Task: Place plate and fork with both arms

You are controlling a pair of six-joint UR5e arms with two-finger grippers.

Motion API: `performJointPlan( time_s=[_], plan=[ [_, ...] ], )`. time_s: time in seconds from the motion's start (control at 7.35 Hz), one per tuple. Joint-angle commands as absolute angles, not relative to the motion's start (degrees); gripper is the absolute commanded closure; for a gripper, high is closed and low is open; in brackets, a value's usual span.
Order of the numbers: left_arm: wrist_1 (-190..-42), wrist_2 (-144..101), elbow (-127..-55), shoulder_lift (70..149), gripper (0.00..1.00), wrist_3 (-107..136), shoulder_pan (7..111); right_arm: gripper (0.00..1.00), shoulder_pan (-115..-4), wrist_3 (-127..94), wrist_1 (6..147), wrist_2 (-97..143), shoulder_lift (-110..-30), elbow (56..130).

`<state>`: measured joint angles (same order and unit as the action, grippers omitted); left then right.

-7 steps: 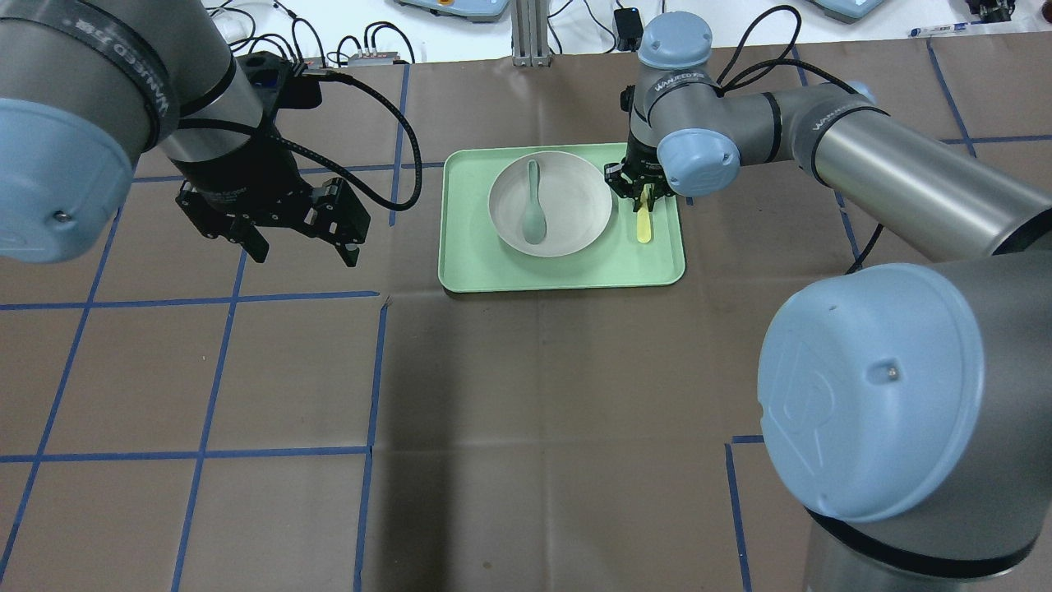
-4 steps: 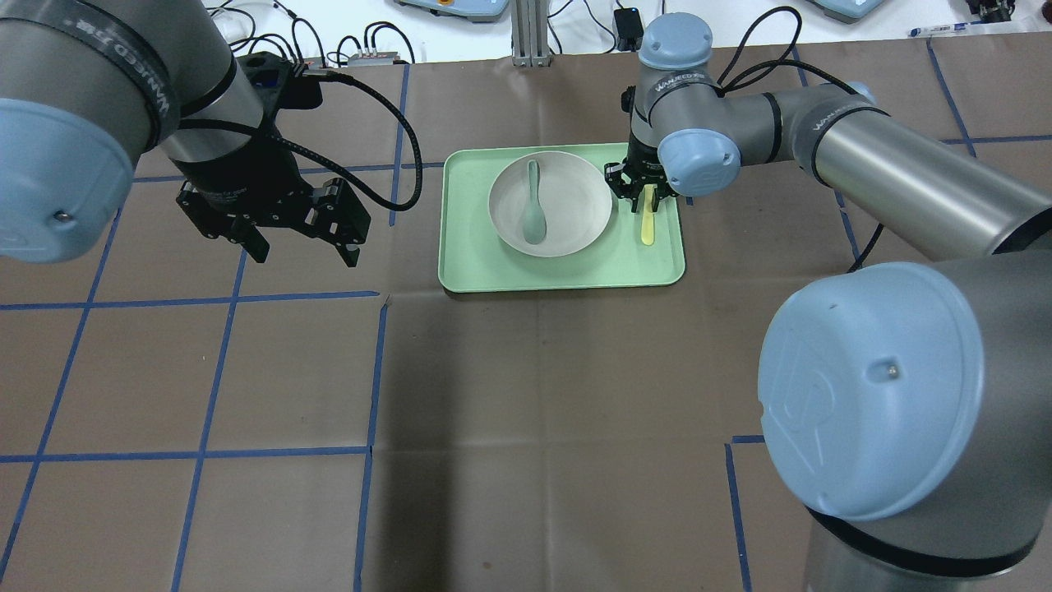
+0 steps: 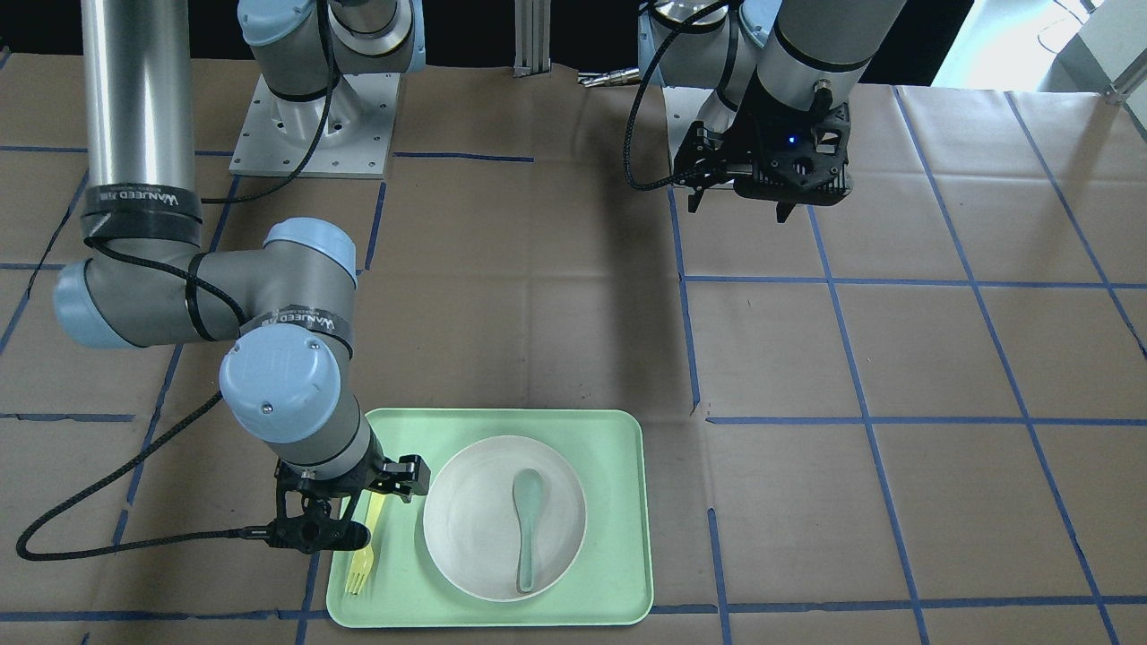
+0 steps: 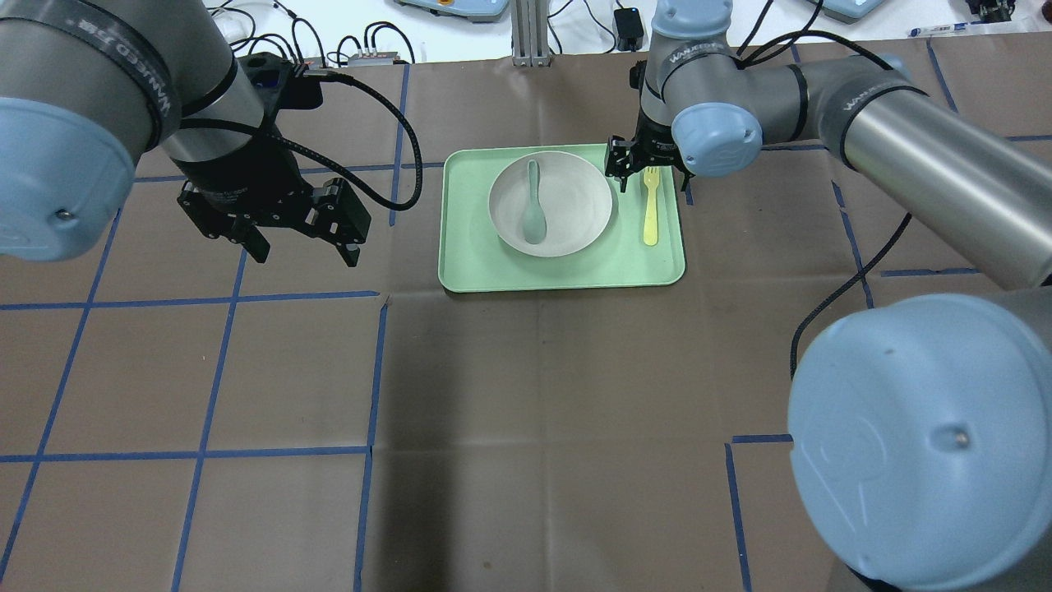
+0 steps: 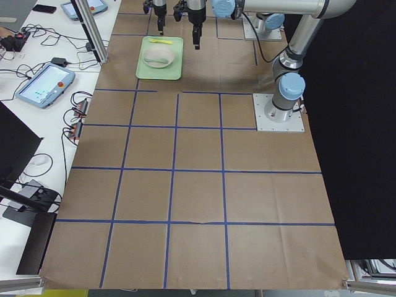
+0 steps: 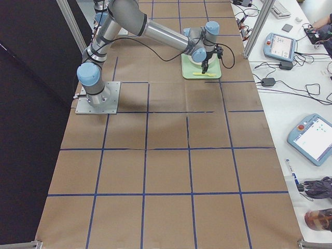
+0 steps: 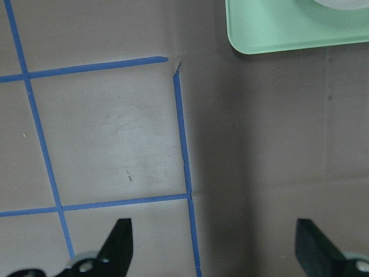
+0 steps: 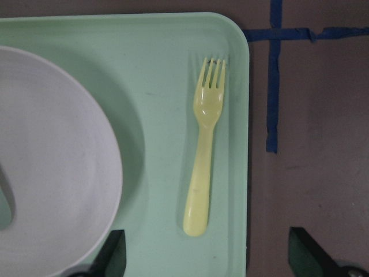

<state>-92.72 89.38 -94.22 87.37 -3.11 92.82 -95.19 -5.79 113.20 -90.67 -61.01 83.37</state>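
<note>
The left gripper (image 4: 306, 256) hovers with its fingers spread wide and empty over the brown table (image 4: 526, 395), well apart from the light-green tray (image 4: 468, 263). On the tray the off-white plate (image 4: 575, 197) sits with a grey-green spoon (image 4: 532, 210) lying in it. Just beside the plate, near the tray's right rim, the pale-yellow fork (image 4: 650, 210) lies flat, tines pointing away from the robot, while the right gripper (image 8: 209, 257) hangs above it, fingers parted and gripping nothing.
</note>
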Motion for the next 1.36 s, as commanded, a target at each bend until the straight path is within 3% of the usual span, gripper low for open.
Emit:
performJointPlan(
  time_s=[0.0,0.54,0.95,1.22],
  plan=[
    [-92.72,89.38,-94.22,87.45,0.0,-3.08,92.81,0.0,-91.87,0.59,104.89,-90.97,-68.96,83.76],
    [-92.81,89.21,-94.31,87.54,0.0,-3.08,92.81,0.0,-89.65,3.34,85.29,-90.36,-82.15,84.46],
    [-92.81,89.21,-94.31,87.54,0.0,-3.08,92.81,0.0,-89.74,2.64,86.48,-90.18,-90.24,92.17],
    [-92.81,89.21,-94.22,87.54,0.0,-2.99,92.81,0.0,-89.82,2.55,91.3,-90.26,-91.14,94.65]
  ],
)
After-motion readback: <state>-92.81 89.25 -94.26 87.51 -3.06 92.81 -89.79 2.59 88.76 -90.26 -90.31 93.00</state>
